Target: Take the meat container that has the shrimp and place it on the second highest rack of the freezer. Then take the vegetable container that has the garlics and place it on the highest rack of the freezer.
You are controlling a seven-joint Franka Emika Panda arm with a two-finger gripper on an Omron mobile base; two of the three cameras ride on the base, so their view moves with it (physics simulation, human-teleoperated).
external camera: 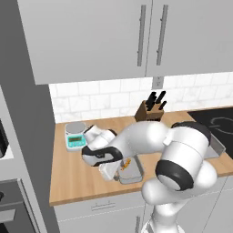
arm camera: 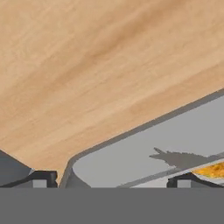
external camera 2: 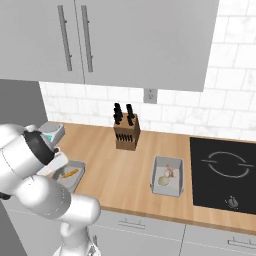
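Observation:
The shrimp container (external camera: 133, 174) is a shallow grey tray on the wooden counter near its front edge, with an orange shrimp (external camera: 126, 163) inside. My gripper (external camera: 109, 172) is down at its left end, open. In the hand view the tray's rim (arm camera: 144, 131) runs between my fingertips (arm camera: 40, 178), one outside the wall and one inside beside the shrimp (arm camera: 212, 169). From the right base view the tray (external camera 2: 75, 167) is half hidden by my arm. The garlic container (external camera 2: 167, 175) sits farther right, next to the stove, holding garlic bulbs (external camera 2: 164, 181).
A knife block (external camera 2: 126, 132) stands at the back of the counter (external camera 2: 120, 175), and a kitchen scale (external camera: 75, 134) at the back left. The black cooktop (external camera 2: 225, 170) lies to the right. Upper cabinets (external camera: 91, 36) hang overhead. A tall grey panel (external camera: 27, 113) bounds the left.

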